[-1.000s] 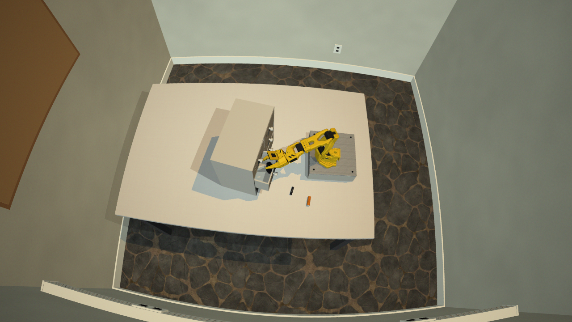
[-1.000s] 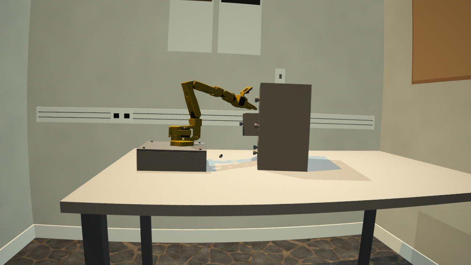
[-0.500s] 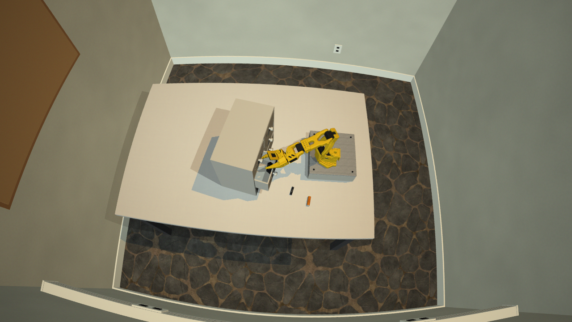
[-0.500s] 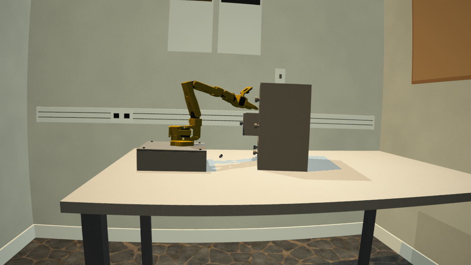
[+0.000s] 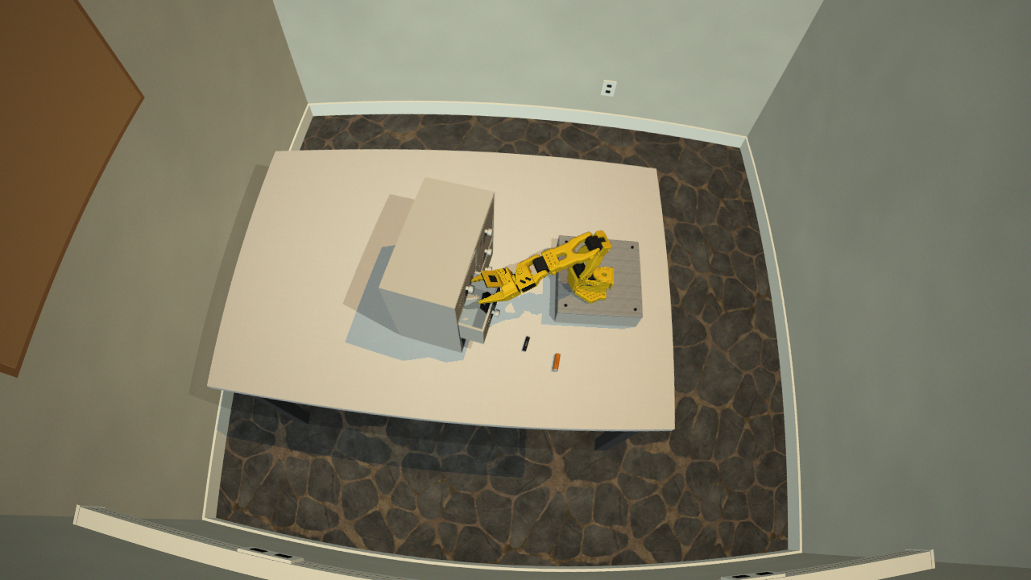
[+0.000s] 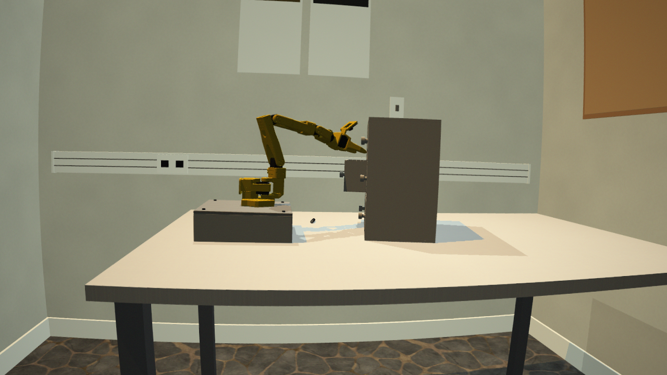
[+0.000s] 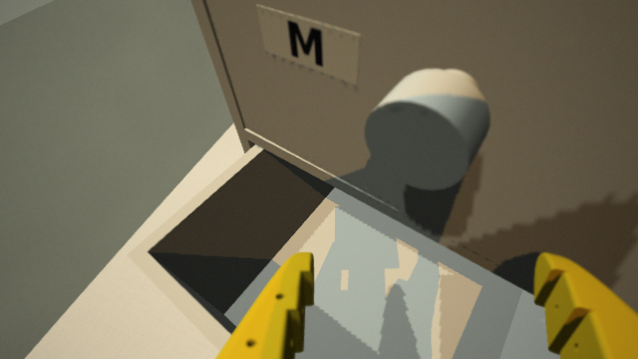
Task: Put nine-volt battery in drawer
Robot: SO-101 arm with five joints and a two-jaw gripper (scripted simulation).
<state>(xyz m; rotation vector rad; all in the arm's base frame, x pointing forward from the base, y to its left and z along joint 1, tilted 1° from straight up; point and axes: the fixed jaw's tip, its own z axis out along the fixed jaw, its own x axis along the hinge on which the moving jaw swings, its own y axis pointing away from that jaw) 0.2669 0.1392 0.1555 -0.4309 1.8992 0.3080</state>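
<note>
My hand [image 5: 476,290] [image 6: 361,137] [image 7: 425,256] is partly open, its fingertips well apart and nothing held between them. It hangs over the one drawer [image 5: 472,331] [image 6: 355,175] [image 7: 199,199] that stands out, with the tips reaching toward the chest [image 5: 440,238] [image 6: 403,182] [image 7: 523,50]. I judge this height suits letting something fall past the rim, or clearing it before I back off.

Just above the drawer, near the top centre of the wrist view, is the label M [image 7: 309,45], with its knob [image 5: 469,289] [image 6: 363,140] [image 7: 416,145] to the right. That front is shut, so nothing blocks the drawer from above, but the knob is close enough that I should keep my fingers off it. The open drawer's own letter is turned away from me; I take it to be X.

Farther out, below centre in the top view, a black piece [image 5: 525,344] [image 6: 312,220] and an orange one [image 5: 556,362] lie apart on the tabletop [image 5: 324,216] [image 6: 326,270] [image 7: 90,309]. I cannot pick out the battery for certain; it may be in the part of the drawer hidden from me. If so, backing away and pushing the drawer in squarely would come next.
</note>
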